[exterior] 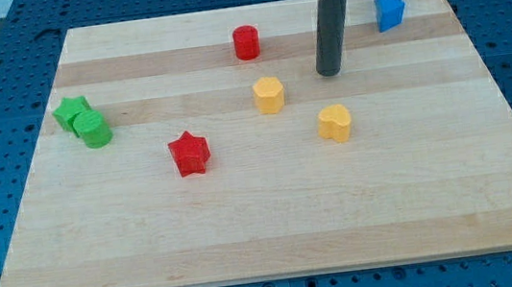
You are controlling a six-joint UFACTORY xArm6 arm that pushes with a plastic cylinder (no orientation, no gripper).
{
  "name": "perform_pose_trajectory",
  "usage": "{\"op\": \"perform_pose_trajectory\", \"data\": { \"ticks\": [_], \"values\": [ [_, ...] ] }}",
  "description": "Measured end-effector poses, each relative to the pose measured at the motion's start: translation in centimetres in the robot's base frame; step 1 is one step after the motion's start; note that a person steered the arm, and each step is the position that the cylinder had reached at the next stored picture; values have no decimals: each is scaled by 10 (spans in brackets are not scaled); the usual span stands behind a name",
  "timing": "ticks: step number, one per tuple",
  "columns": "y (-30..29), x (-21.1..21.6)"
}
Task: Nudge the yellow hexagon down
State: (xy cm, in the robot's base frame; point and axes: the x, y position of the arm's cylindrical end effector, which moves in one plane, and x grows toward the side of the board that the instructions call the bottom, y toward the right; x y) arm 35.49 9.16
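At view's top, rod's upper part cut off; my tip (329, 72) up-right of yellow hexagon (269, 95).

My tip (328, 72) up-right of yellow hexagon (269, 95), apart from it, yellow heart (335, 123) below, wooden board (275, 228)

The yellow hexagon (269, 95) sits flat on the wooden board — near its middle, slightly toward the view's top. It stands alone — touching nothing.

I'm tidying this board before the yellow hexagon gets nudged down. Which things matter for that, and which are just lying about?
Matter:
yellow hexagon
my tip, up and right of it, apart

Lying about:
yellow heart
red cylinder
red star
green blocks
blue blocks
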Motion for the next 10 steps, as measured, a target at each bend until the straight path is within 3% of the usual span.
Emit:
{"op": "perform_pose_trajectory", "data": {
  "ticks": [9, 10],
  "values": [
    [-67, 0],
    [-85, 15]
  ]
}}
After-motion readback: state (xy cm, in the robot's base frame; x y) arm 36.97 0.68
